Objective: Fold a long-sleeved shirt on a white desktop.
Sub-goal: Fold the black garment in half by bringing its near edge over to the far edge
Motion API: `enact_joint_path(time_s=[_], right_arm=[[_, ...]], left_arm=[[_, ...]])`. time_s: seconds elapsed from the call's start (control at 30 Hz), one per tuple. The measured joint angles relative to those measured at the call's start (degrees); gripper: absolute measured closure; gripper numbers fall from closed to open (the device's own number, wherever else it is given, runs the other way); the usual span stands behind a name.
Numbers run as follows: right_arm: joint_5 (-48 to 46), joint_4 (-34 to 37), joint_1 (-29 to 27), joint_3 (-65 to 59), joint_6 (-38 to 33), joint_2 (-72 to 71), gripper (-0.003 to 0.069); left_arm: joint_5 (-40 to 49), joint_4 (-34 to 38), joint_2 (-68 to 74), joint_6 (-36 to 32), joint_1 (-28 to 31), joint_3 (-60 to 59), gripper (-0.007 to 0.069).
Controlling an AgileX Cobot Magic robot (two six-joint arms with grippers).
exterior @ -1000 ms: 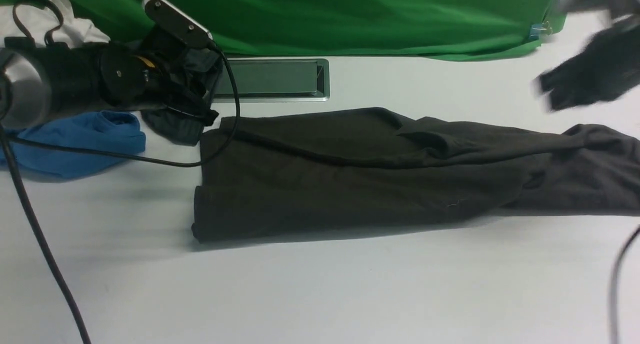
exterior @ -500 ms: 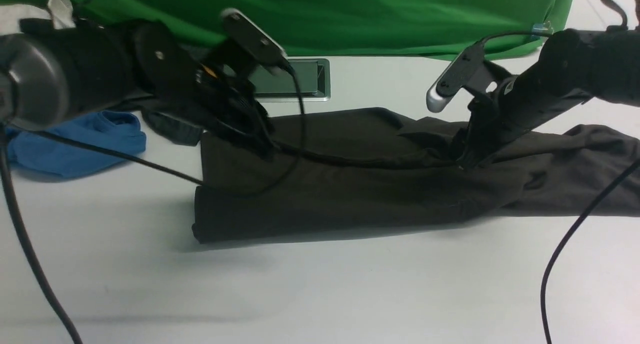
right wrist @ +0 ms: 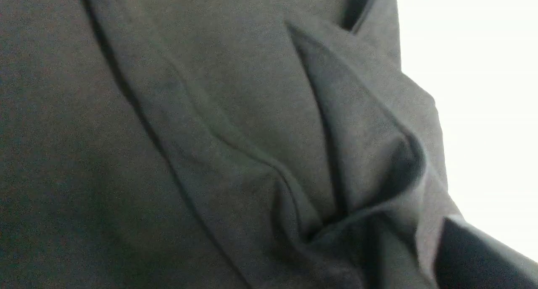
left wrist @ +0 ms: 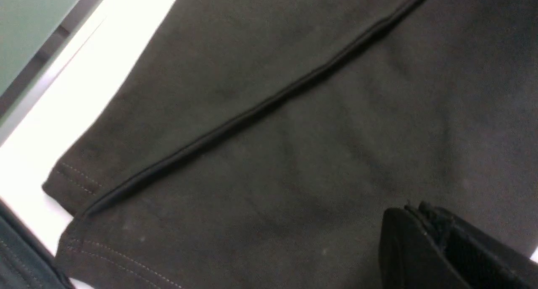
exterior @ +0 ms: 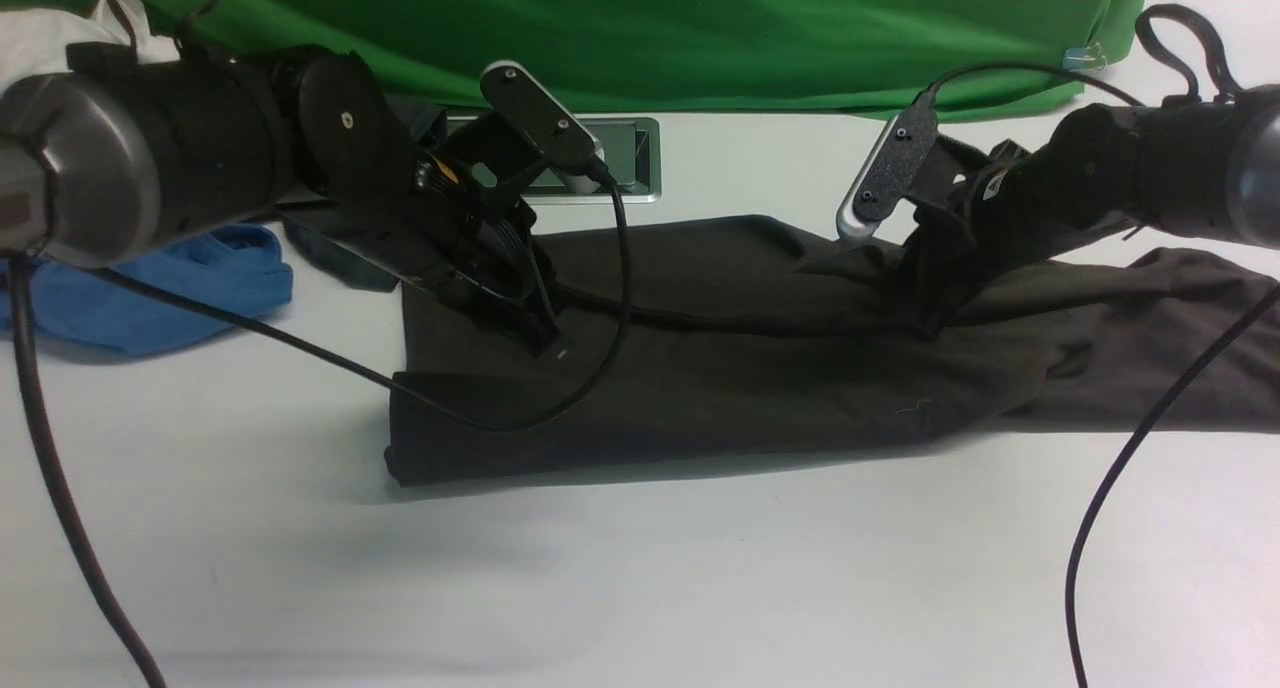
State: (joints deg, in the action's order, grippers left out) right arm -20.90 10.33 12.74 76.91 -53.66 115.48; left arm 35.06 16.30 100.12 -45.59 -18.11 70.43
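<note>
Front view: the shirt point(exterior: 700, 388) is lying with its long axis left-to-right across the bench point(exterior: 640, 568), hem leftward. The left pincer point(exterior: 548, 340) and right pincer point(exterior: 928, 320) are touching it; the left is together and the right is slightly apart.

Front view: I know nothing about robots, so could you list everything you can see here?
shirt: one, dark brown, spread across the middle of the table
table: one, white, under everything
hatch: one, grey-framed, set in the table beyond the shirt
blue garment: one, blue, crumpled on the left
black garment: one, black, between the blue garment and the shirt, partly hidden
backdrop: one, green, along the far edge
cables: several, black, trailing over table and shirt
left gripper: one, black, tip at the shirt's left part
right gripper: one, black, tip at a fold further right
</note>
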Motion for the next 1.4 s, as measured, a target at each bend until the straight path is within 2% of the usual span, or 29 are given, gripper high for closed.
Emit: enact_joint_path(time_s=[0.03, 0.1, 0.4, 0.47, 0.5, 0.53, 0.57, 0.63, 0.7, 0.77, 1.07, 1.3, 1.37, 1.4], right_arm=[[0.0, 0.0, 0.0, 0.0, 0.1, 0.0, 0.0572], [0.2, 0.0, 0.0, 0.0, 0.1, -0.1, 0.0617], [-0.5, 0.0, -0.6, 1.1, 2.5, -1.1, 0.0626], [-3.3, 0.1, -0.8, 1.1, 3.0, -1.9, 0.0573], [-5.7, 0.1, -0.9, 1.1, 2.4, -2.8, 0.0496], [-6.1, 0.1, -0.9, 1.1, 2.2, -2.9, 0.0482], [-7.6, 0.1, -0.9, 1.1, 1.3, -3.4, 0.0424], [-11.2, 0.2, -0.9, 1.1, -2.4, -4.5, 0.0261], [-12.2, 0.3, -0.9, 1.1, -6.1, -4.5, 0.0152], [-11.4, 1.1, -0.9, 1.1, -7.8, -3.8, 0.0136], [-7.3, 3.0, -0.9, 1.1, -11.9, 1.2, 0.0189], [-5.9, 3.1, -0.9, 1.1, -11.9, 1.2, 0.0340], [-5.2, 3.1, -0.9, 1.1, -11.9, 1.0, 0.0407], [-5.0, 3.1, -0.9, 1.1, -11.9, 1.0, 0.0414]], left_arm=[[0.1, -0.2, 0.0, 0.0, 0.0, 0.0, 0.0606], [0.3, -1.1, 0.0, 0.0, 0.0, 0.0, 0.0606], [0.3, -1.9, 0.0, 0.0, 0.0, 0.0, 0.0606], [0.3, -2.1, 0.0, 0.0, 0.0, 0.0, 0.0606], [0.3, -2.5, 0.0, 0.0, 0.0, 0.0, 0.0606], [0.3, -2.7, 0.0, 0.0, 0.0, 0.0, 0.0606], [0.3, -2.9, 0.0, 0.0, 0.0, 0.0, 0.0606], [0.1, -3.1, 0.0, 0.0, 0.0, 0.0, 0.0606], [-0.6, -3.2, 0.0, 0.0, 0.0, 0.0, 0.0606], [-0.9, -3.2, 0.0, 0.0, 0.0, 0.0, 0.0606], [-1.3, -3.3, 0.0, 0.0, 0.0, 0.0, 0.0606], [-1.3, -3.4, 0.0, -0.2, 0.0, 0.0, 0.0606], [-1.3, -3.4, 0.0, -0.2, 0.0, 0.0, 0.0606], [-1.3, -3.4, 0.0, -0.2, 0.0, 0.0, 0.0606]])
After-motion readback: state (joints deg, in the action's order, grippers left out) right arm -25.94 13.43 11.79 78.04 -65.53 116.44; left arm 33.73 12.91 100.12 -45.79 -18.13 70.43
